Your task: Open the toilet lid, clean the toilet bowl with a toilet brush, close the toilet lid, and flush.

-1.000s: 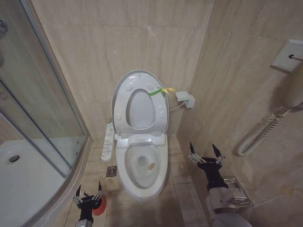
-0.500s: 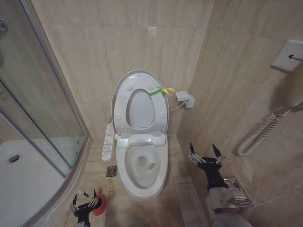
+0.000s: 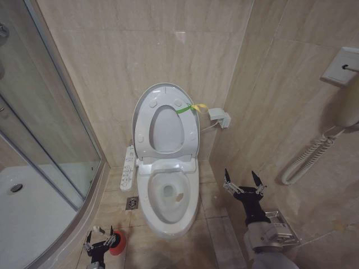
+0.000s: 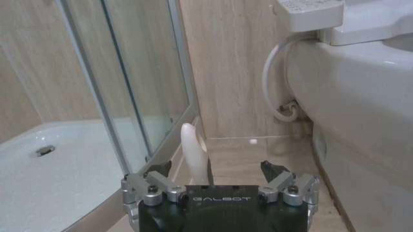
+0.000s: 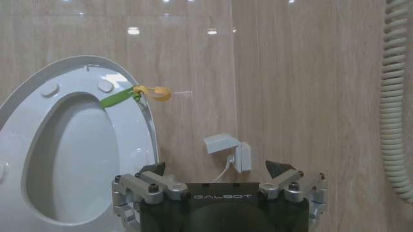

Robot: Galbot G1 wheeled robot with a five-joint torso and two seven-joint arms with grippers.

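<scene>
Toilet brush (image 4: pixel 194 153) stood upright between the spread fingers of the left gripper (image 3: pixel 101 240), red holder (image 3: pixel 118 245) just beside it | "GALBOT" read on both wrists | left gripper sat lower than a second earlier | toilet lid (image 3: pixel 164 124) up against the wall, toilet bowl (image 3: pixel 168 196) open | right gripper (image 3: pixel 244 181) spread, idle beside the bowl.

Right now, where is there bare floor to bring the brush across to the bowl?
Bare tile lies between the toilet bowl and the right gripper, and in front of the bowl. The left has bare tile too, between the red holder and the bowl: left gripper, toilet brush and red holder crowd toward the shower door.
</scene>
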